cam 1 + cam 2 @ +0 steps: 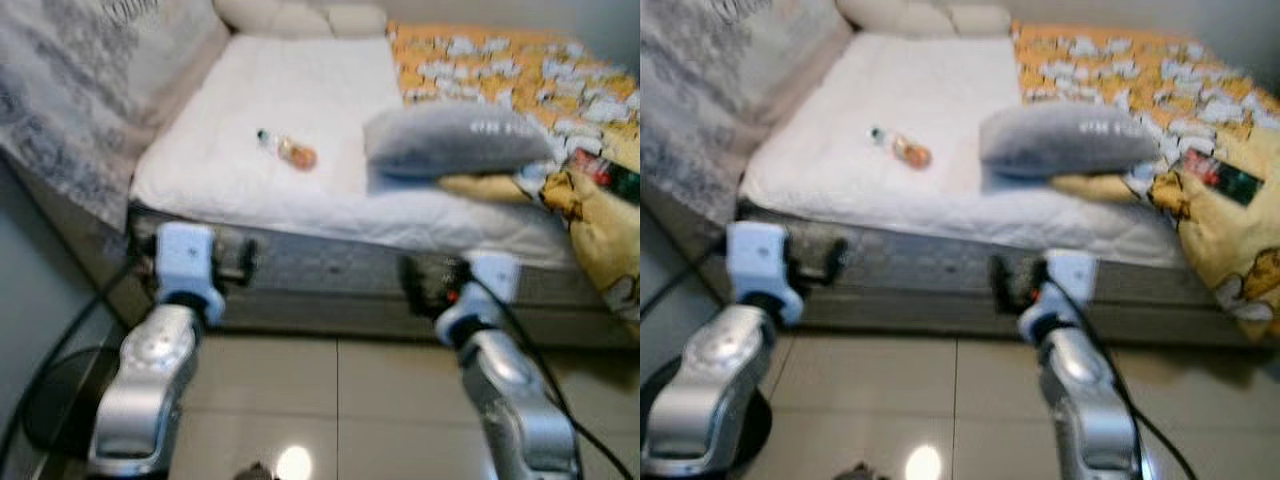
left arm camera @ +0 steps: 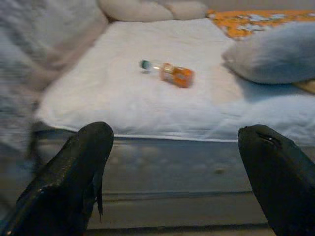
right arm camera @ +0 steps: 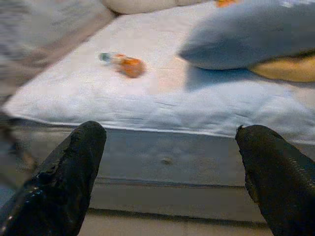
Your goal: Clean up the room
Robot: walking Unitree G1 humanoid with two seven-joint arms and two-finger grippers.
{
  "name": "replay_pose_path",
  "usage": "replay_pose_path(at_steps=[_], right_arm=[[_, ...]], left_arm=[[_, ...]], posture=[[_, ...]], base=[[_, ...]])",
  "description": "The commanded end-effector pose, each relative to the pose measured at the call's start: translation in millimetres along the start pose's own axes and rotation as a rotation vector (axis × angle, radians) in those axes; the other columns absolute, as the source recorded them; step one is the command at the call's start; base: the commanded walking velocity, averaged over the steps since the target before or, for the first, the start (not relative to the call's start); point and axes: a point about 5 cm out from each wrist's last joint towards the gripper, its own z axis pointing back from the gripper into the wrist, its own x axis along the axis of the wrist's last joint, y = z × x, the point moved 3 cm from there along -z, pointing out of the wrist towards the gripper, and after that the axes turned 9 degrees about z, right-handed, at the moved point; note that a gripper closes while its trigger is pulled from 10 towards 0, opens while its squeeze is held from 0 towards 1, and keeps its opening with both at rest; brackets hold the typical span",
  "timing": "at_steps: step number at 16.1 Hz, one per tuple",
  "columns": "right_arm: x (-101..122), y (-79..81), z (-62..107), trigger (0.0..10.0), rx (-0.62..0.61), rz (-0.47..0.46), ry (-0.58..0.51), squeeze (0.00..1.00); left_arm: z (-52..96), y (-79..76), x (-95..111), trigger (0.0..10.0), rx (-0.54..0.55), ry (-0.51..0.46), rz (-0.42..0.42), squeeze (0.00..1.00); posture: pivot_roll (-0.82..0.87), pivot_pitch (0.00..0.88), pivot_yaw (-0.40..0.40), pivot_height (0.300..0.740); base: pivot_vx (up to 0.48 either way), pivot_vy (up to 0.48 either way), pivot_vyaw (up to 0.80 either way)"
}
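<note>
Shiny pale floor tiles (image 1: 340,400) run up to a low bed (image 1: 300,270) with a white sheet (image 1: 290,110) on top. One small bottle (image 1: 288,150) lies on its side on the sheet, nearer the foot edge of the bed than the head edge, and closer to the left edge. It has a green cap and an orange label, but the words on the label are too blurry to read. The left gripper (image 2: 177,172) hangs above the floor just before the foot edge of the bed, its two black fingers (image 2: 74,167) spread wide with nothing between them. The bottle sits up on the sheet past that gripper, well apart from it. The right gripper (image 3: 170,172) is beside it, also low before the foot edge, fingers wide apart and holding nothing; the bottle lies off to its left, well apart. One grey pillow (image 1: 455,140) rests near the foot edge, right of the bottle, with some light writing on it that cannot be read. Two cream pillows (image 1: 300,15) sit at the head edge. One orange and yellow blanket (image 1: 540,80) with white cartoon shapes covers the right side of the bed and hangs over its corner. A grey patterned cloth (image 1: 70,90) hangs along the left edge.
</note>
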Motion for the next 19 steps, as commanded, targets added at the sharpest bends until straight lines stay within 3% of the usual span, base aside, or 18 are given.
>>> replay_pose_path(at_steps=[1, 19], right_arm=[[5.4, -6.0, -0.6, 10.0, -0.011, 0.017, -0.012, 1.00], [7.4, -8.6, -7.3, 10.0, -0.003, 0.081, -0.005, 1.00]], left_arm=[[-1.3, -4.7, 3.7, 10.0, -0.016, -0.019, -0.012, 1.00], [-4.2, -7.5, 4.4, 10.0, -0.026, -0.027, -0.033, 1.00]], posture=[[0.07, 0.000, -0.007, 0.740], [0.08, 0.000, -0.015, 0.740]], base=[[0.000, 0.000, 0.00], [0.308, 0.000, 0.03]])
